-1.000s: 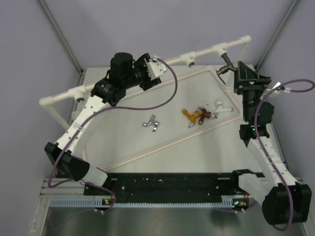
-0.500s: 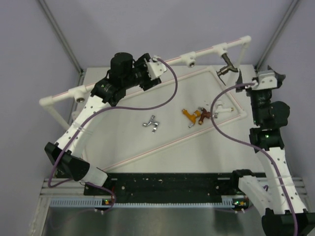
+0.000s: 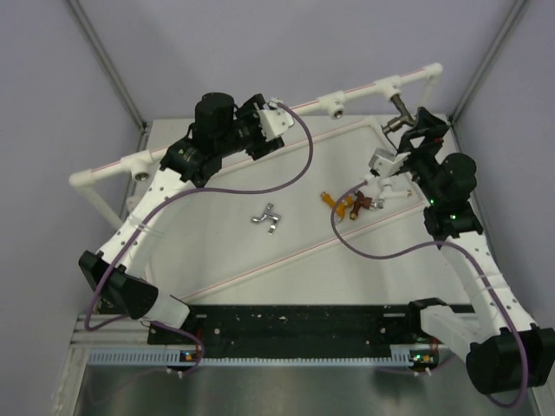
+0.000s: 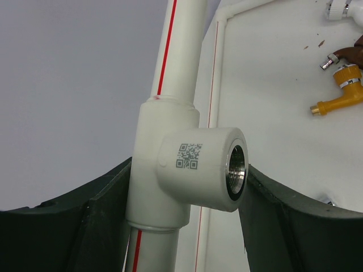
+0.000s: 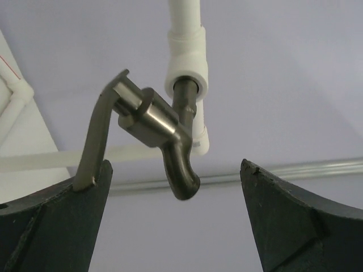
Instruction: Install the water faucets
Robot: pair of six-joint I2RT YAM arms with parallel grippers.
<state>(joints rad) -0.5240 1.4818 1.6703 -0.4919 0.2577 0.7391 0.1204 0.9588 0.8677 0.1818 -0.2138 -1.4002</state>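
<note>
Our right claw (image 5: pixel 174 167) gapes wide around the dark grey faucet (image 5: pixel 153 124), threaded into the end socket (image 5: pixel 186 71). It looks rigid, slick and light, so we'd grip its stout body. Our left claw (image 4: pixel 188 165) clasps another socket (image 4: pixel 195 156); the other faucets (image 3: pixel 347 204) lie on the tabletop (image 3: pixel 329 260).

Five faucets show in all. One dark grey faucet (image 5: pixel 153 122) sits between the two fingers of the right gripper (image 5: pixel 176 170). Four lie well apart from any fingers: one silver faucet (image 3: pixel 269 217), one orange-gold faucet (image 4: pixel 340 96), one reddish-brown faucet (image 4: pixel 350 54) and one white faucet (image 4: pixel 340 7). Four pipe sockets can be counted: one filled socket (image 5: pixel 186 59) just beyond the right fingers, one open socket (image 4: pixel 198 170) between the two fingers of the left gripper (image 4: pixel 187 187), and two clear of both. There are two arms and two purple cables.
</note>
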